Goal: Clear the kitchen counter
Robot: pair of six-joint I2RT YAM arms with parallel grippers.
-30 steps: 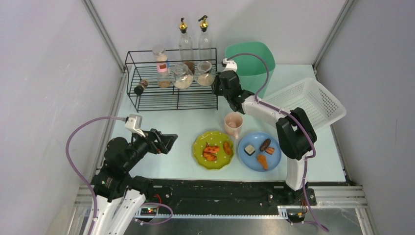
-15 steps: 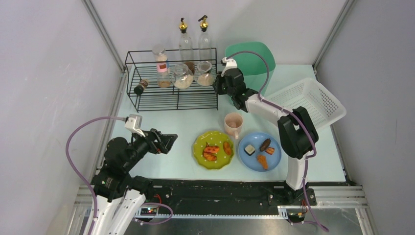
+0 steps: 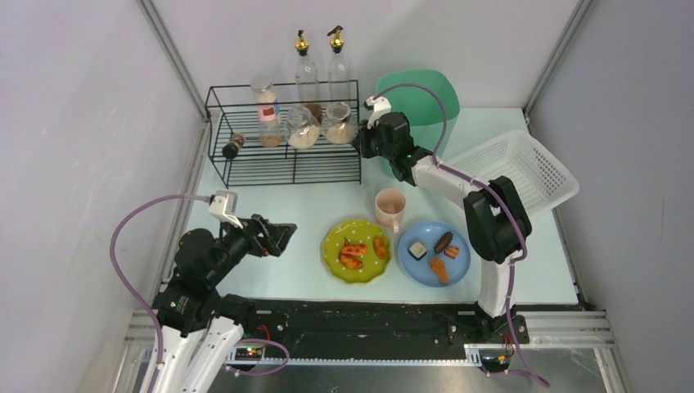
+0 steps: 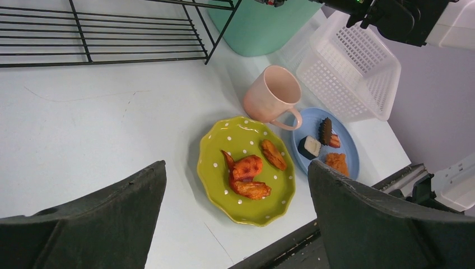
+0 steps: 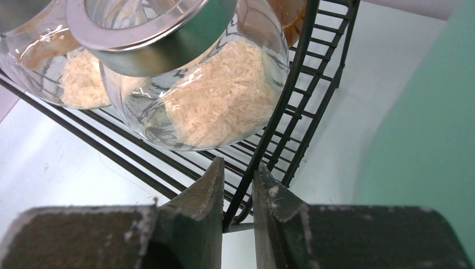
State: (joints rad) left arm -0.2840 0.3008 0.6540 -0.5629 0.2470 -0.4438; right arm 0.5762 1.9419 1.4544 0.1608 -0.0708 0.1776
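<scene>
Jaws of right gripper (image 5: 238,168) pinch wire rack (image 3: 278,166); left gripper (image 3: 281,237) spread; jar label (image 3: 266,115) unreadable.

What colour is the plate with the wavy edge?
The plate is lime green with white dots, clearest in the left wrist view.

Matt kitchen counter (image 3: 270,205) — glossy glass jar (image 5: 213,95), metal-wire rack (image 5: 269,120).

The kitchen counter (image 3: 278,205) was plain pale mint-green. The wire rack (image 3: 282,168) was black; the basket (image 3: 511,168), white with a fine lattice. The left plate (image 3: 331,246) was lime-green with white dots, the right plate (image 3: 421,270) plain blue. The mug (image 3: 390,205) was pale pink.
</scene>
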